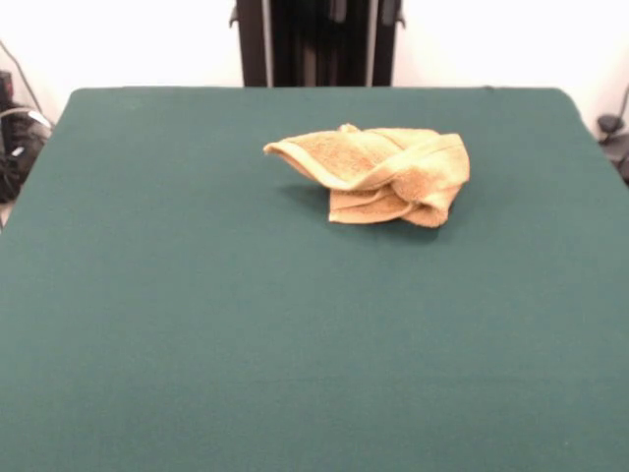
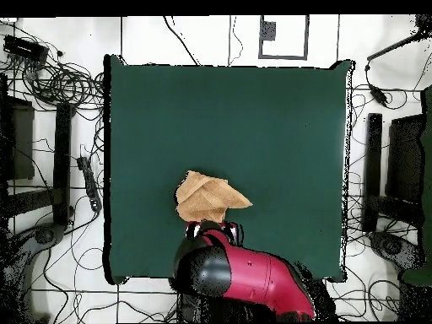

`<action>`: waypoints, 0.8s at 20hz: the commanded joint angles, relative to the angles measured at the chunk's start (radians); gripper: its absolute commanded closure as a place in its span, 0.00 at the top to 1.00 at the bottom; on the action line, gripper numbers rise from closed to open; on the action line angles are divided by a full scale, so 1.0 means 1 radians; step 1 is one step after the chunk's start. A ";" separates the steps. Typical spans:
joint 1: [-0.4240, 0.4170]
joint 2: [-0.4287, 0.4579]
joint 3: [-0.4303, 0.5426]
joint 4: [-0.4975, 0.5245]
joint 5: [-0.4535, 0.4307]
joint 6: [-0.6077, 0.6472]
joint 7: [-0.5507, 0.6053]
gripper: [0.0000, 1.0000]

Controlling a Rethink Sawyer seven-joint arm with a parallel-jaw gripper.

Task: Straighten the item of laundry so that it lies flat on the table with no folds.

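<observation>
gripper: I had it open and empty, well above the table | towel (image 1: 378, 175): bunched just beyond the arm, touching the tabletop (image 1: 197, 324) | progress: I judged none made; every fold remained.

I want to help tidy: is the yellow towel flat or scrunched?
Scrunched. The towel sits bunched on the table, with folds overlapping and one corner lifted.

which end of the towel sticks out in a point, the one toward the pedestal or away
Neither: the towel tapers sideways to a point along the table, picture-left from the front; its other end is a bunched, folded lump.
</observation>
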 commanded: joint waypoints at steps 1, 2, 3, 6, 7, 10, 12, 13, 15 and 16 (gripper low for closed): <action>-0.012 0.098 0.118 0.058 -0.056 -0.074 0.075 1.00; -0.013 0.106 0.117 0.055 -0.057 -0.075 0.074 1.00; -0.012 0.116 0.116 0.051 -0.058 -0.078 0.076 1.00; -0.009 0.138 0.109 0.043 -0.065 -0.083 0.081 1.00; -0.014 0.151 0.113 0.044 -0.068 -0.097 0.082 1.00; -0.020 0.187 0.115 0.037 -0.083 -0.131 0.091 1.00; -0.021 0.204 0.116 0.028 -0.091 -0.142 0.097 1.00; -0.026 0.211 0.120 0.024 -0.094 -0.147 0.097 1.00; -0.029 0.220 0.123 0.019 -0.098 -0.153 0.098 1.00; -0.026 0.217 0.120 0.019 -0.098 -0.150 0.102 1.00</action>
